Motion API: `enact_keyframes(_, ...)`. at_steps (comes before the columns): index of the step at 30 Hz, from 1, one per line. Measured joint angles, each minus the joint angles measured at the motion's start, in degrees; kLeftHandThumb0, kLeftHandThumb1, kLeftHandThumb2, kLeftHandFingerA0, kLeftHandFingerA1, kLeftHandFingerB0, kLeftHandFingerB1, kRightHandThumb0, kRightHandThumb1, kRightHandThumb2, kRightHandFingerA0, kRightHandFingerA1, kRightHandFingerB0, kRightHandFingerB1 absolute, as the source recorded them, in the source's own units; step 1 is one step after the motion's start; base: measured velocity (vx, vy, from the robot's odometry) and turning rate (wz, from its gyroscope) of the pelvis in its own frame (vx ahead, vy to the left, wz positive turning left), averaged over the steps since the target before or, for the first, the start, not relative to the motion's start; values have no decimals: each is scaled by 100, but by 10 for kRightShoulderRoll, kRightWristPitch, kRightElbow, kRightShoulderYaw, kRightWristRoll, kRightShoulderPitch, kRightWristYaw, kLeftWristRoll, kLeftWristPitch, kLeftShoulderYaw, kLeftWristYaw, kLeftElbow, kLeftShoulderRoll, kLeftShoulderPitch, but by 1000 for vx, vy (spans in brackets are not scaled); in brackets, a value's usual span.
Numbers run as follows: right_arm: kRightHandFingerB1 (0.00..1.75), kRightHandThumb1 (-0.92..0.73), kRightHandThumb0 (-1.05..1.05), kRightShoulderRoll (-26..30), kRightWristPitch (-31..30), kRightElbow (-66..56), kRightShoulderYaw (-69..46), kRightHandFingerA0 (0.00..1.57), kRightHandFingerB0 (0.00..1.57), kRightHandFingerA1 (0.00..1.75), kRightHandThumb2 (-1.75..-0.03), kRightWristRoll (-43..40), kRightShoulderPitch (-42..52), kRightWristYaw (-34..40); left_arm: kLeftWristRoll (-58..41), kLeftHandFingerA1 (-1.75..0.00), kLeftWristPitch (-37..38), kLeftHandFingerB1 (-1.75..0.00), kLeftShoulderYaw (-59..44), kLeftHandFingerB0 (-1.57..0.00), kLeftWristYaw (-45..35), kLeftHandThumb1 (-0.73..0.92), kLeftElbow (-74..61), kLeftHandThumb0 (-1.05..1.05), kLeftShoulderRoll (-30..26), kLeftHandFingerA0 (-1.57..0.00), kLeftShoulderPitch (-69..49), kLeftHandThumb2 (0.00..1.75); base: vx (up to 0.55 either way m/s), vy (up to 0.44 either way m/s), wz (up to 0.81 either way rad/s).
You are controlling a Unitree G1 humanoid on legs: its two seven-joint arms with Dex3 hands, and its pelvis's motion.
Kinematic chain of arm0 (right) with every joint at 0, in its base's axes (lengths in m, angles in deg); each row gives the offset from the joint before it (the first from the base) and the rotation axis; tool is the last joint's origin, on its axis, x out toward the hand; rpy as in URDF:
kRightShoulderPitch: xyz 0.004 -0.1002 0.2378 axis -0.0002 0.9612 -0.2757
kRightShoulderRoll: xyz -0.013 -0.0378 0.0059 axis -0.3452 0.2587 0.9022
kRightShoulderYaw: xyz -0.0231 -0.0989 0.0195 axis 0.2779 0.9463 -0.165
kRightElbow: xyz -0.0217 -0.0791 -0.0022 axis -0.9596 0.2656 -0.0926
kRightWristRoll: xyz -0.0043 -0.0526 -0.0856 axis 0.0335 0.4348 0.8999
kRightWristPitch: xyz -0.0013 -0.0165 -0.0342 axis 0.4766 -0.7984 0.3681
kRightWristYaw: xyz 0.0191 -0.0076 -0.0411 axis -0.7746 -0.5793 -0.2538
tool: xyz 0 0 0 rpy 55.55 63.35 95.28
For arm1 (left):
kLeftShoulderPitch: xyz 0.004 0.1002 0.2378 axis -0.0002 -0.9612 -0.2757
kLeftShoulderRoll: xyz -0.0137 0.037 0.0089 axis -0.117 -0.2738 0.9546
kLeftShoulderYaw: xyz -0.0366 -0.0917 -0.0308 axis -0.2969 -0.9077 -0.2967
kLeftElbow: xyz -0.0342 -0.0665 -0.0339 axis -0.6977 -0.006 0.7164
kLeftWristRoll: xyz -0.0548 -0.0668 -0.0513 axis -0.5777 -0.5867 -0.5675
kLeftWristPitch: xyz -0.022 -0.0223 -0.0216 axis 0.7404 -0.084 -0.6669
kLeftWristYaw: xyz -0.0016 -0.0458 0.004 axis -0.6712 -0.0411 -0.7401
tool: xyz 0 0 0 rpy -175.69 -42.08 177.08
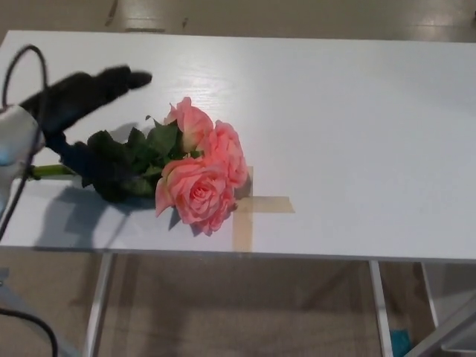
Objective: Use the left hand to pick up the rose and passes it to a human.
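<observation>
3 pink fabric-looking blooms with dark green leaves and pale green stems make up the rose [190, 167], which lies on its side on the long white table [357, 134], near the front edge and left of the middle. Its long axis runs roughly left to right: the stems point toward the robot's left, and the flower heads sit to the right, just touching a cross of tan masking tape [256, 212] stuck to the tabletop. Only 1 robot hand shows — the black left hand [82, 111], coming in from the left edge on a white forearm with a black cable looped over it. It is over the stem-and-leaf end of the rose, with its long fingers [123, 78] stretched out above and beyond the leaves and a darker part low beside the stems. That looks spread wide, not closed on anything, though the dark leaves make the lower part hard to read, and I cannot tell whether it touches the stems. The rose lies directly under and just right of the hand, so my judgement is that the coming grasp should close across the stems, at right angles to their length. The right hand is out of sight, no person shows — and no container is on the table.
</observation>
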Motion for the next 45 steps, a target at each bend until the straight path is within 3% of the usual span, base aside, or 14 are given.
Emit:
enact_keyframes(22,34,-79,-54,1,0,0,0,60,42,56,-64,0,-4,0,147,-37,-30,-25,79,-6,15,42,92,-61,51,-10,43,70,0,0,0)
enact_keyframes(23,34,-79,-54,1,0,0,0,59,42,55,-64,0,-4,0,151,-46,-28,-48,80,0,19,35,92,-30,52,0,41,90,0,0,0)
enact_keyframes(24,34,-79,-54,1,0,0,0,59,42,55,-64,0,-5,0,157,-46,-26,-48,82,0,25,35,92,-30,54,0,39,90,0,0,0)
enact_keyframes(25,34,-79,-54,1,0,0,0,59,42,55,-64,0,-5,0,162,-39,-23,-33,84,-8,31,45,92,-57,55,-21,37,69,0,0,0)
enact_keyframes(29,34,-79,-54,1,0,0,0,59,42,55,-64,0,-5,0,182,-43,-9,-36,92,-11,60,49,95,-54,63,-32,27,72,0,0,0)
enact_keyframes(31,34,-79,-54,1,0,0,0,59,42,55,-64,0,-5,0,191,-36,-3,-29,96,-19,73,63,99,-44,66,-44,27,60,0,0,0)
enact_keyframes(32,34,-79,-54,1,0,0,0,59,42,55,-64,0,-5,0,197,-44,0,-31,99,-29,83,70,105,-34,70,-69,27,61,0,0,0)
enact_keyframes(33,34,-79,-54,1,0,0,-1,59,43,55,-64,0,-5,0,203,-69,4,-43,101,-30,92,59,112,-39,72,-72,27,81,0,0,0)
enact_keyframes(34,34,-79,-54,1,0,0,-1,59,43,55,-64,0,-6,-1,211,-69,11,-43,104,-30,106,59,121,-39,75,-72,29,81,0,0,0)
enact_keyframes(35,34,-79,-54,1,0,0,-2,59,43,55,-64,-1,-7,-1,215,-99,16,-36,107,-50,116,74,127,-27,76,-75,30,63,0,0,0)
enact_keyframes(37,34,-79,-54,1,0,0,-3,59,44,55,-64,-1,-8,-1,231,-145,24,-44,117,-68,141,64,142,-23,79,-67,33,62,0,0,0)
enact_keyframes(40,34,-79,-54,1,0,0,-4,59,44,55,-64,-1,-9,-2,255,-145,28,-44,136,-68,176,64,161,-23,85,-67,40,62,0,0,0)
enact_keyframes(41,35,-79,-55,1,0,0,-4,60,45,56,-64,-1,-9,-2,260,-159,29,-46,139,-73,183,62,165,-21,87,-70,42,57,0,0,0)
enact_keyframes(45,35,-79,-55,1,0,0,-3,60,46,56,-64,-1,-10,-3,275,-150,31,-46,146,-67,214,59,189,-25,100,-73,45,60,0,0,0)
